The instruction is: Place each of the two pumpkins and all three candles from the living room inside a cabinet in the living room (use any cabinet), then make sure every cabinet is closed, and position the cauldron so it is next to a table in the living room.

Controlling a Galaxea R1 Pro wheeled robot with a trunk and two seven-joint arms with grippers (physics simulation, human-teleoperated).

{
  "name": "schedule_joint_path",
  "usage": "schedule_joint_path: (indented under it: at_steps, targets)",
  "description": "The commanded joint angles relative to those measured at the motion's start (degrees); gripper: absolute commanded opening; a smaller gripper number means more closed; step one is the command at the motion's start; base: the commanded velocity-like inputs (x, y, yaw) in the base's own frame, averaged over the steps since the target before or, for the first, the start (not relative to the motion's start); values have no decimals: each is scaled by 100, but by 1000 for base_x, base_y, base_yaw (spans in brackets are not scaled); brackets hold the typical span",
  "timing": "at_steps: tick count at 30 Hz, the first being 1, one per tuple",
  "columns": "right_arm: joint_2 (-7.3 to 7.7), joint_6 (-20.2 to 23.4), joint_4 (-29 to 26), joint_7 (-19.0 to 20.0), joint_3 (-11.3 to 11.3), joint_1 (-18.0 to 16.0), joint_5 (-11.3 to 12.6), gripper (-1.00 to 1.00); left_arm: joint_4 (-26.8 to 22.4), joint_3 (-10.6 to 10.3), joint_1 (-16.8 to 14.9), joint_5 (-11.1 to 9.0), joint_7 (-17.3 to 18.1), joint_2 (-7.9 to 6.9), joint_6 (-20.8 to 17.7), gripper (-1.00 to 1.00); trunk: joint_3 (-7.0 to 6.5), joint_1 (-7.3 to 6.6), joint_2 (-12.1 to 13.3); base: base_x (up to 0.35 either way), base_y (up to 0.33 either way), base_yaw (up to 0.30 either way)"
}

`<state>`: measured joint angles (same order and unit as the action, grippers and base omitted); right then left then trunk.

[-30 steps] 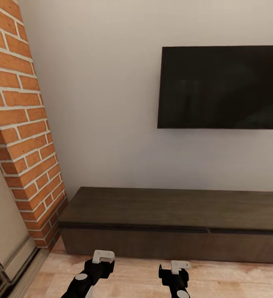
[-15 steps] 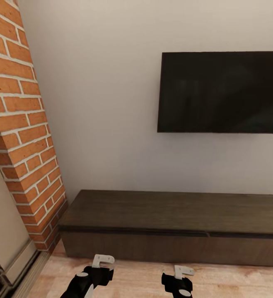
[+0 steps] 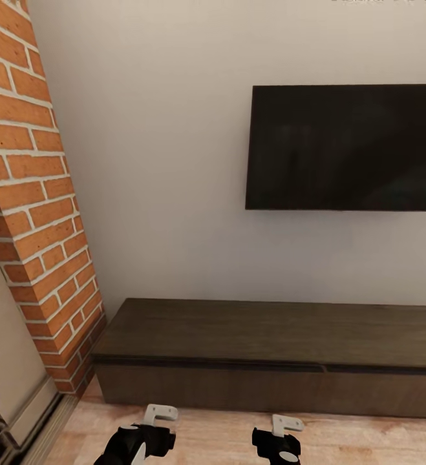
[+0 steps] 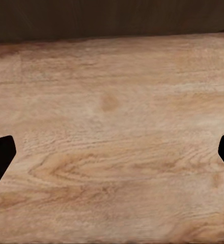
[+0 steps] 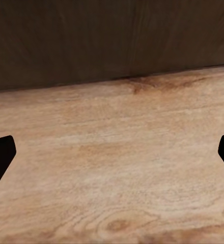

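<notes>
Cabinet (image 3: 271, 352): long, low, dark brown wooden unit standing against a pale wall (image 3: 161, 161), flat top bare, drawer fronts flush and shut along the visible length; its right end runs out of the head view. Its dark front also shows in the left wrist view (image 4: 112, 18) and the right wrist view (image 5: 112, 40), meeting the floor. Television (image 3: 347, 147): black screen mounted on the wall above the cabinet, well apart from its top. Brick chimney (image 3: 35, 213): red brick with pale mortar, just beside the cabinet's left end. Floor (image 3: 219, 436): light wood planks in front of the cabinet. Left gripper (image 3: 159, 413): black body with pale tips, held low over the floor near the cabinet front; its wrist view shows the two dark fingers (image 4: 0, 157) set wide apart with bare planks between them, holding nothing. Right gripper (image 3: 286, 425): likewise low over the floor, fingers (image 5: 0, 160) spread wide, nothing between them.
</notes>
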<state>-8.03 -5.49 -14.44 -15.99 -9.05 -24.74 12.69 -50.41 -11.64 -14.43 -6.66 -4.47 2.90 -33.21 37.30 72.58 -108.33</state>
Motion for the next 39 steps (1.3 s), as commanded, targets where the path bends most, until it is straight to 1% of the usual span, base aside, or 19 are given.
schedule_joint_path:
  at_steps: [1,2,6,8,9,11,17,33,39]
  targets:
    - [2,-20,4,-26,-49,-4,61,100,-8,-14,-4,-83,-47,-2,-85,100,-12,-23,39,0,0,0]
    - [2,-9,5,-25,-50,-4,60,100,-10,-15,-6,-135,-46,2,-177,100,-30,-45,79,0,0,0]
    - [3,6,3,-20,-52,-4,59,100,-18,-14,-11,-264,-45,5,-297,100,-102,-133,239,0,0,0]
    - [3,9,3,-19,-53,-4,59,100,-33,-17,-13,-361,-45,3,-346,100,-138,-177,319,0,0,0]
    - [3,3,3,-18,-72,-4,54,100,-49,-26,-10,-485,-45,1,-395,100,-156,-199,359,0,0,0]
    - [3,-6,2,-18,-96,-4,47,100,-54,-29,-10,-521,-48,-3,-431,100,-192,-243,440,0,0,0]
    - [3,-13,4,-18,-111,-4,32,100,-57,-31,-8,-544,-52,-8,-455,100,-300,-375,680,-100,0,0]
    - [3,-13,5,-18,-110,-4,22,100,-58,-31,-7,-547,-68,-9,-424,100,-587,-726,1322,-308,0,0]
    - [3,-13,10,-18,-119,-4,19,100,-57,-31,-7,-547,-71,-7,-423,100,-695,-858,1563,-64,0,0]
